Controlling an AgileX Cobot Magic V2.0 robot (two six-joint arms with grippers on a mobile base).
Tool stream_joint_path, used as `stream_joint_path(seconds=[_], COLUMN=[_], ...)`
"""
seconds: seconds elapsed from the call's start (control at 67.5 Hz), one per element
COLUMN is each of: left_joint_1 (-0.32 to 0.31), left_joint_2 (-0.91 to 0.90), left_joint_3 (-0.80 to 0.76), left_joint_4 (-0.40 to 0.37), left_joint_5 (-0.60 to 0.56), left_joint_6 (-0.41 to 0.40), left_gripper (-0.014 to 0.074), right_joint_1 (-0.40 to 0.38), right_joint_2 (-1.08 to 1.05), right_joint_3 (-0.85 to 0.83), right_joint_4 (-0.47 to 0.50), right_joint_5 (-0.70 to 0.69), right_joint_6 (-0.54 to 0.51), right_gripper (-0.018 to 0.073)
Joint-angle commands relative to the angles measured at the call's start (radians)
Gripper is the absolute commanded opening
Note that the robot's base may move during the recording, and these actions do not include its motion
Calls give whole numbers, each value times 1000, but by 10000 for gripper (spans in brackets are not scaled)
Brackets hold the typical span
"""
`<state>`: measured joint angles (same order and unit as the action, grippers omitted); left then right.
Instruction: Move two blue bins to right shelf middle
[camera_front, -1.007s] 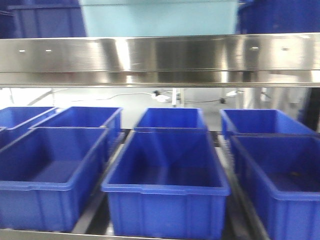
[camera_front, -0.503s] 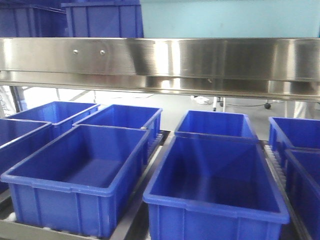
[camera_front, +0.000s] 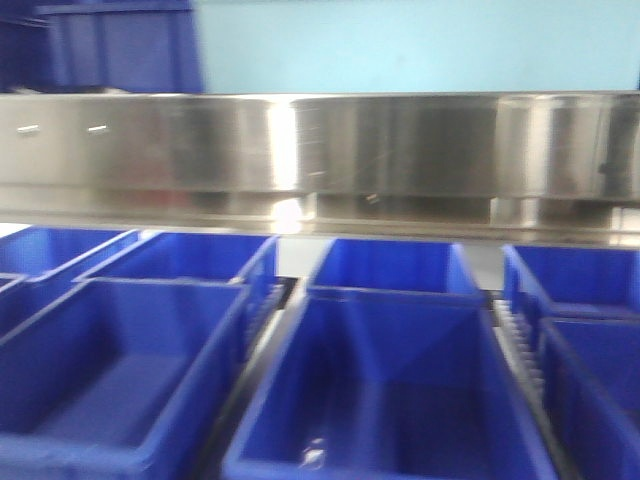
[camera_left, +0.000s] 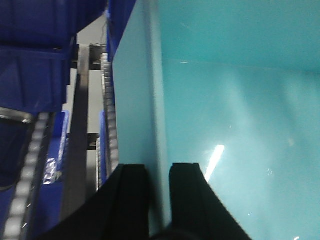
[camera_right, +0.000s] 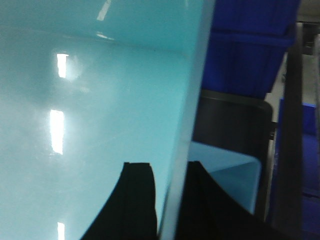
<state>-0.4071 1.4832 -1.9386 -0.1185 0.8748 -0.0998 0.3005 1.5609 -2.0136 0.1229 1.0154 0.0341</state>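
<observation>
A pale sky-blue bin (camera_front: 420, 45) fills the top of the front view, just above the wide stainless-steel front rail (camera_front: 320, 150) of a shelf tier. My left gripper (camera_left: 159, 172) is shut on the bin's left wall (camera_left: 150, 100), one finger on each side. My right gripper (camera_right: 170, 170) is shut on its right wall (camera_right: 192, 100) in the same way. The bin's inside (camera_right: 90, 110) looks empty. Part of a second pale blue bin (camera_right: 235, 177) shows beyond the right wall, lower down.
Several dark royal-blue crates (camera_front: 390, 400) stand in rows on the tier below the rail. More dark blue crates sit at upper left (camera_front: 110, 45) and beside the bin (camera_right: 250, 45). Roller tracks (camera_left: 107, 100) run along the bin's left side.
The view has shifted: the rail now sits lower in the frame and the pale blue bin spans more of the top. The dark crates below also sit lower in the frame.
</observation>
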Motion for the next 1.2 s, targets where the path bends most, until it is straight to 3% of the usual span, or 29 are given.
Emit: stream_joint_path(seconds=[0.0, 1.184], left_joint_1=[1, 1], left_joint_2=[-20, -20], left_joint_3=[-16, -16], left_joint_4=[-53, -53], left_joint_5=[-62, -62], left_joint_6=[-8, -8], left_gripper=[-111, -111], right_joint_1=[-4, -4], right_joint_2=[-6, -6], right_joint_3=[-9, -9], right_joint_4=[-4, -4], right_joint_5=[-36, -36], right_joint_6=[-22, -22], right_gripper=[-152, -152])
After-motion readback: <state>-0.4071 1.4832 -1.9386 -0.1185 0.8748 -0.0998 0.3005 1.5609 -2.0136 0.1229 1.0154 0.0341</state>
